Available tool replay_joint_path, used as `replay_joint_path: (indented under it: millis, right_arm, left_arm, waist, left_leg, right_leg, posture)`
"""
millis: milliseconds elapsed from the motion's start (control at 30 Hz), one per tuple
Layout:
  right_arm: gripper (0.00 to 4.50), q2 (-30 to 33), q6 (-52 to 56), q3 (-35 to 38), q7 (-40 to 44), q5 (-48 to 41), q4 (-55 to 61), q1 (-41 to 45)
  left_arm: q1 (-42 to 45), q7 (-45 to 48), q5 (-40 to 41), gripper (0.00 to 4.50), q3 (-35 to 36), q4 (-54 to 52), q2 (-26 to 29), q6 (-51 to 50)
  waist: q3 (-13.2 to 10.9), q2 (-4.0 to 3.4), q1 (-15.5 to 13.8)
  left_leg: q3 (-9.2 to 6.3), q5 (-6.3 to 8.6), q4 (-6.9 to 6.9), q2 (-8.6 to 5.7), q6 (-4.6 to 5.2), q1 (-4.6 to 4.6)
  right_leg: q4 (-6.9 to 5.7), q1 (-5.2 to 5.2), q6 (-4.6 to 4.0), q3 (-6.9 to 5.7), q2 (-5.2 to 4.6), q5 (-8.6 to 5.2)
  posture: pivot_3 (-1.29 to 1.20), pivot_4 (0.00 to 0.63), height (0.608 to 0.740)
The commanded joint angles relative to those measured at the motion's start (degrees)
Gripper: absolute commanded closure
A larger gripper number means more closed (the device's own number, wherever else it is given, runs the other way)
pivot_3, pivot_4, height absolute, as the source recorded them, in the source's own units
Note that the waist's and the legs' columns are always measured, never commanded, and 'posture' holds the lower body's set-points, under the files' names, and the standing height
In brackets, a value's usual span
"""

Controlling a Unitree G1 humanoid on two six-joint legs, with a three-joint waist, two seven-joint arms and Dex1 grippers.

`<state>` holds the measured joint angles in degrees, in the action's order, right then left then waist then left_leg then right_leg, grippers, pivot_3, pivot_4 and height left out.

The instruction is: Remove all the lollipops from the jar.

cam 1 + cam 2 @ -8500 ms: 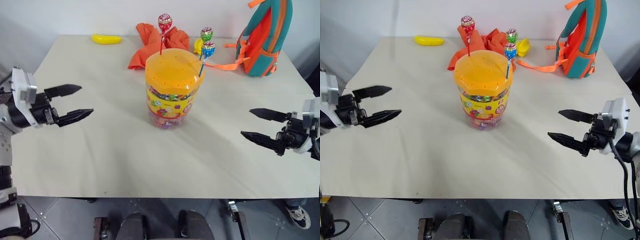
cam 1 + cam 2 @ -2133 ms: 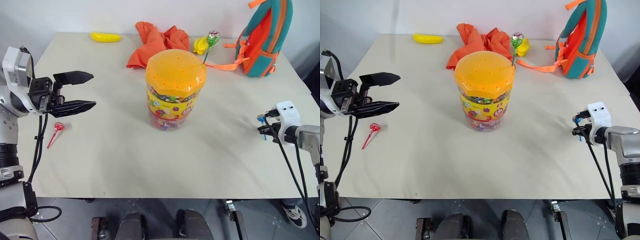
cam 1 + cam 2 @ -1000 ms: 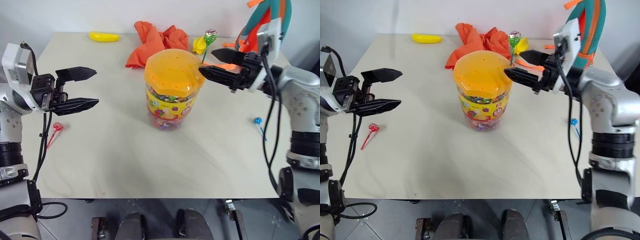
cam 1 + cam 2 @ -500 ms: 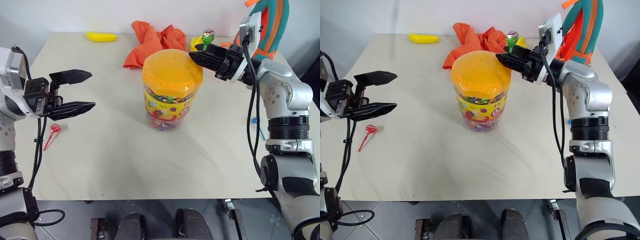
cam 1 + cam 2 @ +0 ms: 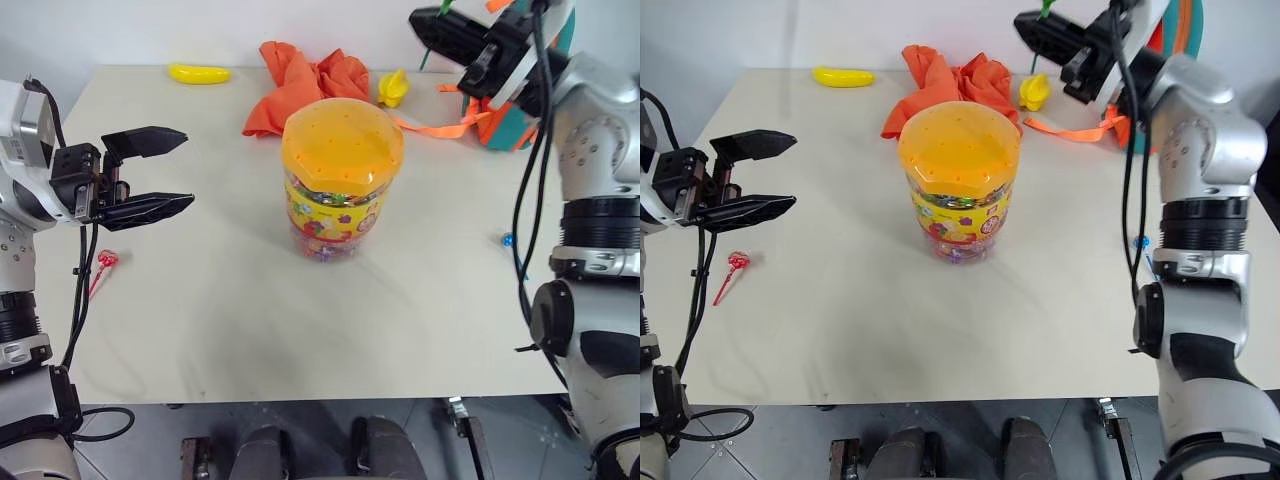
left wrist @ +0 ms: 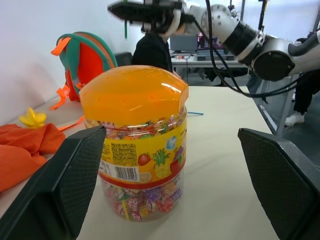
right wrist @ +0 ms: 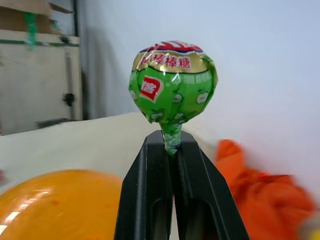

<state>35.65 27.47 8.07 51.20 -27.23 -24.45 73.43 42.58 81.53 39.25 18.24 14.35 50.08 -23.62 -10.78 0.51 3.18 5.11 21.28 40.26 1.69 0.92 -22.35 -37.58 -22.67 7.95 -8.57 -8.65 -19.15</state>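
The jar, a clear cylinder with a candy-print label and an orange holed lid, stands mid-table with no stick in its lid. My right gripper is raised above and behind the jar's right side. It is shut on the stick of the green lollipop, just under its head. The red lollipop lies on the table at the left. The blue lollipop lies at the right, partly behind my right arm. My left gripper hovers open, left of the jar, with nothing between its fingers.
An orange cloth, a yellow banana toy and a small yellow toy lie along the table's back. A teal-orange backpack with an orange strap stands at the back right.
My right gripper closed on the green lollipop's stick at the jar lid and lifted it up clear of the jar. The left gripper moved up a little.
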Motion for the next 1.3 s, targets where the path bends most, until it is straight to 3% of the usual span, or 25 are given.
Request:
replay_joint_path:
  millis: [33, 233, 400, 667, 833, 867, 1067, 1233, 1300]
  right_arm:
    - [4.48, 6.91, 3.42, 2.10, -2.49, 2.75, -0.98, 1.64]
    - [4.48, 18.88, 9.68, -1.84, -0.99, 9.72, -2.15, -10.17]
    - [4.48, 24.13, 9.14, -2.89, -4.14, 16.22, -9.57, -21.21]
    - [4.48, 22.71, 6.33, -0.59, -11.54, 19.75, -20.11, -28.80]
    - [4.48, 21.99, 6.98, -0.21, -11.72, 19.25, -19.24, -32.20]
    - [3.97, 21.97, 7.29, 0.07, -11.75, 18.98, -18.54, -33.04]
    - [2.19, 21.79, 9.28, 2.30, -12.07, 17.81, -13.66, -37.67]
    - [0.52, 21.96, 11.82, 6.36, -10.84, 14.49, -3.24, -43.43]
    - [0.04, 21.81, 11.84, 9.93, -7.54, 10.27, 4.97, -46.36]
  left_arm:
    - [1.08, 0.22, 0.23, 0.00, 0.48, -0.41, 0.81, 0.53]
    - [-0.57, 0.53, 0.48, 0.00, 0.93, -0.93, 1.74, -0.42]
    - [-0.58, -1.90, -0.45, 0.00, 0.73, 0.36, 1.99, -1.96]
    - [-1.66, -3.98, 1.30, 0.00, 2.13, 0.15, 1.55, -4.84]
    - [-3.52, -4.87, 1.64, 0.00, 2.83, -1.58, 2.82, -7.87]
    - [-3.93, -5.30, 1.34, 0.00, 2.87, -1.94, 3.17, -8.52]
    - [-6.12, -8.49, -1.15, 0.00, 2.46, -3.33, 3.93, -7.45]
    - [-8.67, -11.99, -2.41, 0.00, 2.09, -5.64, 2.69, -6.31]
    - [-10.87, -12.61, -1.65, 0.00, 2.03, -6.56, 2.04, -7.78]
  waist:
    - [0.00, 0.00, -0.11]
    - [0.01, 0.02, -0.19]
    - [-0.04, -0.08, -0.09]
    - [-0.04, -0.09, 0.01]
    - [-0.03, -0.09, 0.01]
    - [-0.03, -0.09, 0.00]
    - [-0.03, -0.09, -0.77]
    - [-0.03, -0.10, -1.62]
    - [-0.01, -0.13, -1.71]
  left_leg:
    - [-0.01, 0.00, 0.00, 0.00, 0.00, 0.00]
    - [-0.03, 0.00, -0.10, 0.00, 0.00, 0.01]
    - [0.22, 0.00, -0.17, -0.02, 0.00, 0.01]
    - [0.28, 0.00, -0.13, 0.02, 0.00, 0.03]
    - [0.29, -0.01, -0.13, 0.03, 0.00, 0.06]
    - [0.28, 0.00, -0.12, 0.03, 0.00, 0.06]
    - [0.22, 0.00, -0.05, 0.02, 0.00, 0.05]
    - [0.22, 0.00, -0.01, 0.03, -0.01, 0.06]
    - [0.24, 0.00, 0.01, 0.02, 0.00, 0.05]
  right_leg:
    - [-0.01, 0.00, 0.00, 0.00, 0.00, 0.00]
    - [-0.03, 0.01, 0.00, 0.00, -0.01, 0.00]
    - [0.16, -0.04, 0.00, 0.00, -0.06, 0.00]
    - [0.18, -0.03, 0.00, 0.01, -0.07, 0.00]
    - [0.17, -0.03, 0.00, 0.01, -0.06, 0.00]
    - [0.17, -0.03, 0.00, 0.01, -0.06, 0.00]
    - [0.18, 0.04, 0.00, 0.04, -0.07, 0.00]
    - [0.18, 0.05, 0.00, 0.05, -0.07, 0.00]
    - [0.19, 0.05, 0.00, 0.06, -0.07, 0.00]
  posture:
    - [0.00, 0.150, 0.740]
    - [0.00, 0.150, 0.740]
    - [0.00, 0.150, 0.740]
    - [0.00, 0.150, 0.740]
    - [0.00, 0.150, 0.740]
    - [0.00, 0.150, 0.740]
    - [0.00, 0.150, 0.740]
    - [0.00, 0.150, 0.740]
    - [0.00, 0.150, 0.740]
